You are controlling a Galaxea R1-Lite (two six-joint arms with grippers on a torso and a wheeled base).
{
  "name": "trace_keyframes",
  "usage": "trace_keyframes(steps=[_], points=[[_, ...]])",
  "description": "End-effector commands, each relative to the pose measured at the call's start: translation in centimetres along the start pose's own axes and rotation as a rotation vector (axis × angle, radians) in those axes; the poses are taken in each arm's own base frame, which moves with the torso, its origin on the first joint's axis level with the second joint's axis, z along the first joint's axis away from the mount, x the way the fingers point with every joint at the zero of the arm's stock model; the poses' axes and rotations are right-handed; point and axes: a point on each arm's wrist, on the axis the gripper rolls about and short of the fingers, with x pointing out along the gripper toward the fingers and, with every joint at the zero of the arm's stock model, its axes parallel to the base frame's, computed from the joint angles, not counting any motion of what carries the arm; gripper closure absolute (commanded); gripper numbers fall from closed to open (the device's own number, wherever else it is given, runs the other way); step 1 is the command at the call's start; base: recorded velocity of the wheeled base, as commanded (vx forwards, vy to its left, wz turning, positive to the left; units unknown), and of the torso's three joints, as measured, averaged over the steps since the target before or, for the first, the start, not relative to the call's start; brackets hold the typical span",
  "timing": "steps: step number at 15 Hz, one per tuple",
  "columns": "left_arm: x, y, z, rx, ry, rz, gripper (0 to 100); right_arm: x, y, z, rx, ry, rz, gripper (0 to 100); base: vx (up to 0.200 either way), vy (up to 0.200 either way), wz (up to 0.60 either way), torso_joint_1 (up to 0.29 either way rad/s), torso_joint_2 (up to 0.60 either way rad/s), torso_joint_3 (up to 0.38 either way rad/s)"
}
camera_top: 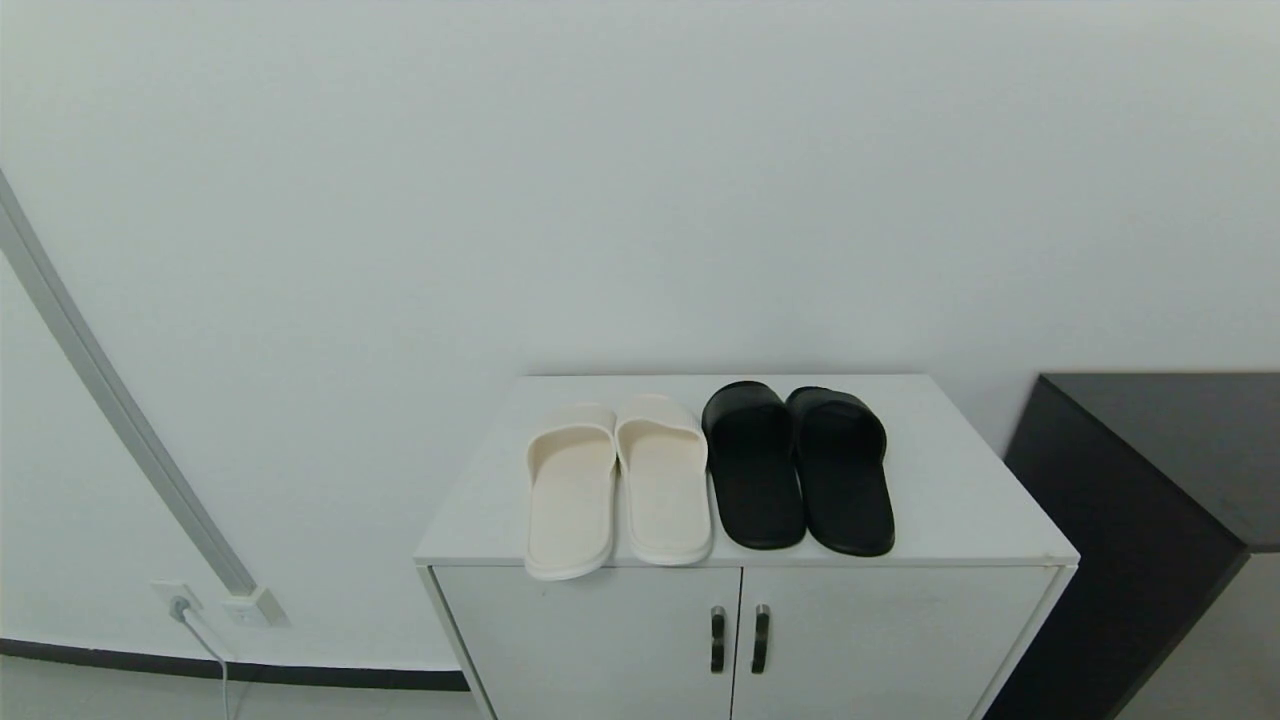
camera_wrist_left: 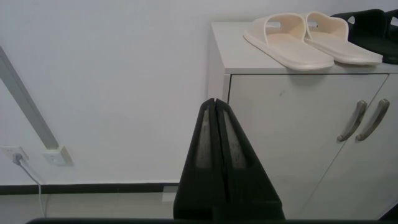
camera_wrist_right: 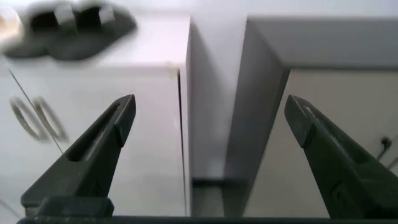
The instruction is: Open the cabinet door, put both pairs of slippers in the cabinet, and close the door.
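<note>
Left hand [camera_wrist_left: 214, 106] fingers pressed together, holding nothing. Right hand [camera_wrist_right: 209, 102] fingers spread wide, empty.

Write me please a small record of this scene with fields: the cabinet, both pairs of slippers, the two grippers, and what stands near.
cabinet: white, both doors closed, two handles meeting at the middle
white slippers: on the cabinet top, left part, side by side
black slippers: on the cabinet top, close beside the white pair, on its right
left gripper: shut, holding nothing
right gripper: open, holding nothing
nearby: dark unit right of the cabinet
</note>
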Motion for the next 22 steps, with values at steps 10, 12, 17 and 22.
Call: trace_keyframes(steps=[10, 12, 17, 22], points=[[0.0, 0.0, 0.0, 0.002, 0.002, 0.000, 100, 12.3, 2.2, 8.0, 0.003, 0.339, 0.320, 0, 0.000, 0.000, 0.00, 0.000, 0.00, 0.000], [0.0, 0.0, 0.0, 0.002, 0.001, 0.000, 100, 14.1, 4.2, 9.5, 0.046, 0.360, 0.370, 0, 0.000, 0.000, 0.00, 0.000, 0.00, 0.000], [0.0, 0.0, 0.0, 0.002, 0.002, -0.001, 100, 16.3, 9.5, 11.1, 0.083, 0.397, 0.435, 0, 0.000, 0.000, 0.00, 0.000, 0.00, 0.000], [0.0, 0.0, 0.0, 0.002, 0.002, -0.001, 100, 20.3, 14.3, 11.5, 0.103, 0.435, 0.356, 0, 0.000, 0.000, 0.00, 0.000, 0.00, 0.000]])
